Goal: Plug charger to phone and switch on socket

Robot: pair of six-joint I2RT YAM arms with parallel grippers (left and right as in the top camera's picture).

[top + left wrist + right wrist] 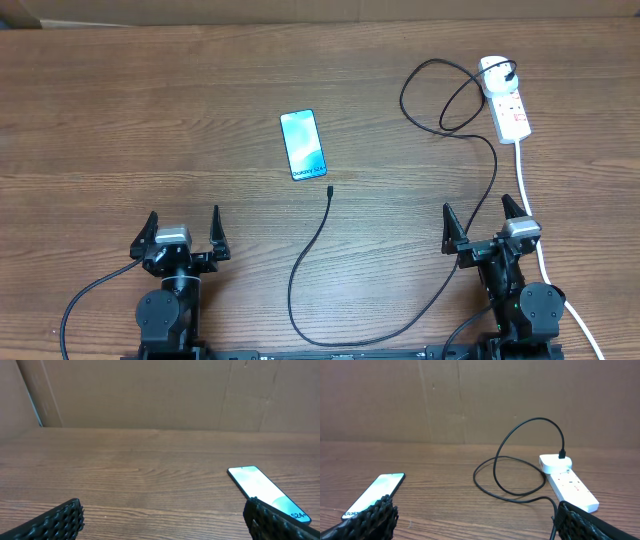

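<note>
The phone [303, 145] lies face up mid-table, its blue screen lit; it also shows in the left wrist view [265, 491] and the right wrist view [376, 491]. The black charger cable [310, 255] runs from its loose connector tip [329, 191] just below the phone, loops along the front, then up to its plug [509, 76] seated in the white socket strip [508, 104]. The strip also shows in the right wrist view [567, 483]. My left gripper [182, 232] and right gripper [485, 220] are both open and empty near the front edge.
The socket's thick white cord [535, 225] runs down the right side past my right arm. A cardboard wall [160, 390] stands behind the table. The cable's loops [515, 467] lie left of the strip.
</note>
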